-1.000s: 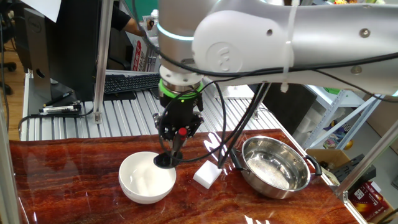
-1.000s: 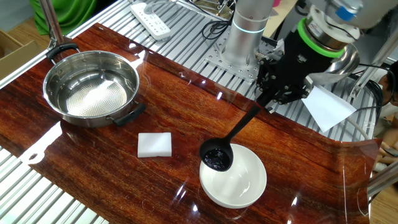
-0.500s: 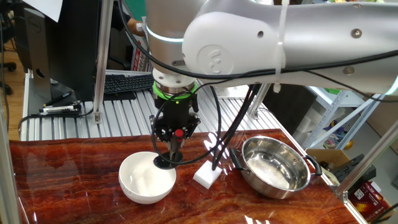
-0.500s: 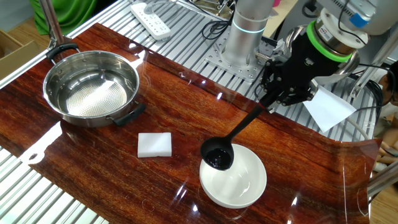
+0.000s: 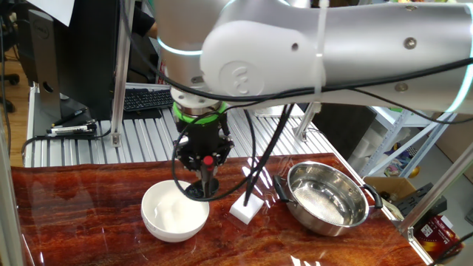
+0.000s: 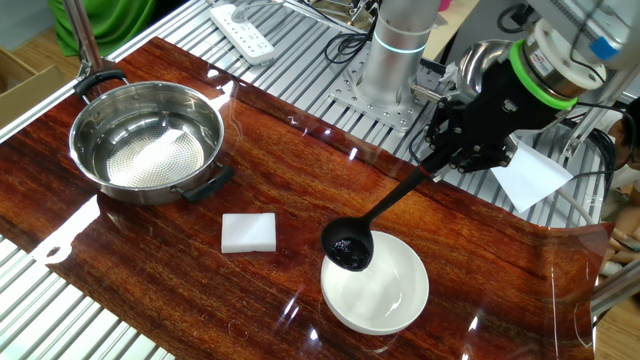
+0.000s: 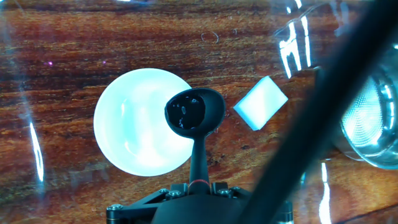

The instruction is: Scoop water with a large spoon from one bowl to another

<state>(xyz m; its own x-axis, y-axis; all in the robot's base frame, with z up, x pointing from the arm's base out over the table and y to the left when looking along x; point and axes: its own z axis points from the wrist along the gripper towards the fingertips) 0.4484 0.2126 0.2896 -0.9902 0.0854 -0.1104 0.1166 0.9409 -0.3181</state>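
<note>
My gripper (image 5: 203, 157) (image 6: 455, 158) (image 7: 198, 185) is shut on the handle of the black ladle (image 6: 371, 219). The ladle's round cup (image 7: 194, 112) (image 5: 198, 191) (image 6: 347, 246) hangs over the rim of the white bowl (image 7: 134, 124) (image 5: 174, 214) (image 6: 382, 290), on the side facing the steel bowl. The cup's inside glistens; a faint sheen lies in the white bowl. The steel bowl (image 5: 329, 196) (image 6: 146, 141) (image 7: 373, 118) with black side handles stands apart, its bottom glossy.
A white rectangular block (image 5: 245, 208) (image 6: 248, 232) (image 7: 260, 102) lies on the table between the two bowls. A black cable (image 7: 311, 124) crosses the hand view on the right. Metal slats and a keyboard (image 5: 151, 98) lie behind the wooden table.
The arm and gripper have shifted a little; the ladle cup stays over the white bowl's rim, barely moved. The bowls and the block have not moved.
</note>
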